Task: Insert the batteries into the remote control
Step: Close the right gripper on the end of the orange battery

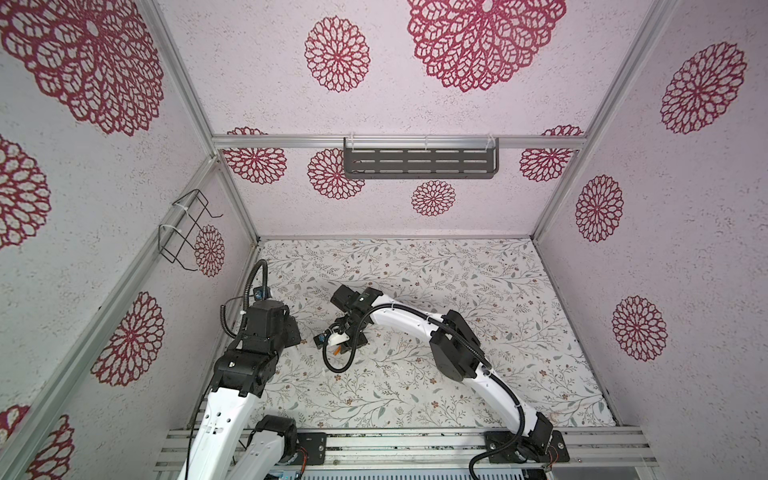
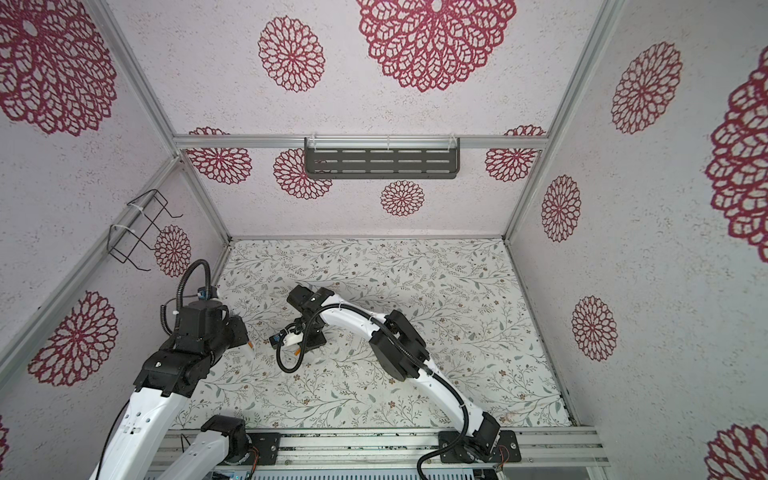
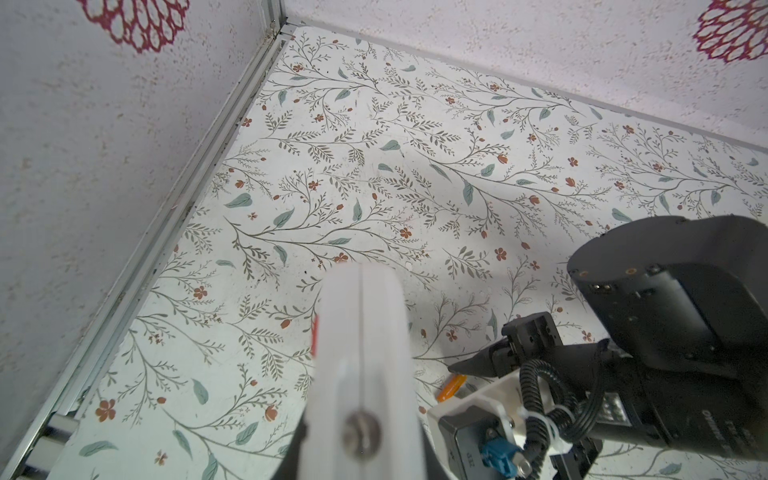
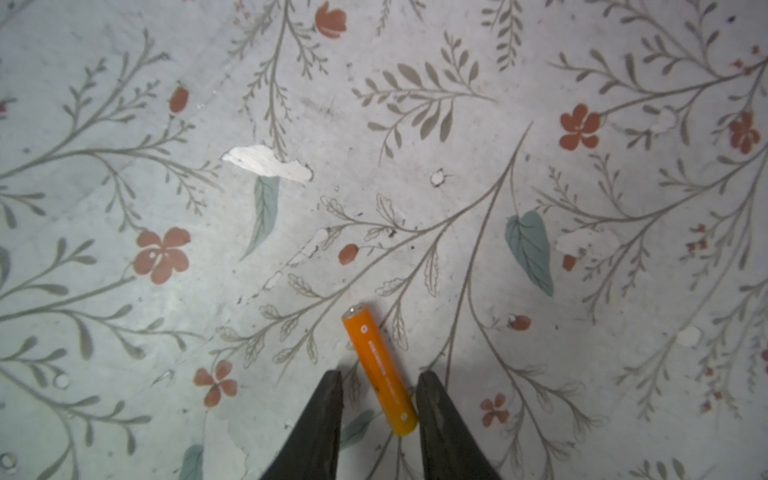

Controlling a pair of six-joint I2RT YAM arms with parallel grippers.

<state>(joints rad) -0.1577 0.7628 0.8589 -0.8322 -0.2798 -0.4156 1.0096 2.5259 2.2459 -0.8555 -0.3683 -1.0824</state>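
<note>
Battery [image 4: 377, 368] lies skewed between the unclenched jaws of the right end effector [image 4: 380, 376]; closing may pivot or eject it. Left end effector [image 3: 361, 451] clenches the remote control [image 3: 361, 324].

A table [image 1: 478, 286] covered in pale paper printed with grey sprigs, teal leaves and small rust-red flowers, chipped in places to bare white patches. One orange battery [image 4: 379, 374] lies flat on it, left of the middle.

Your left arm [image 1: 222, 411] and right arm [image 1: 399, 322] both wear smooth white shells between boxy black joint housings, trailing black corrugated cables [image 3: 536, 376] cinched with white zip ties [image 3: 536, 417] and a blue connector [image 3: 496, 455].
</note>
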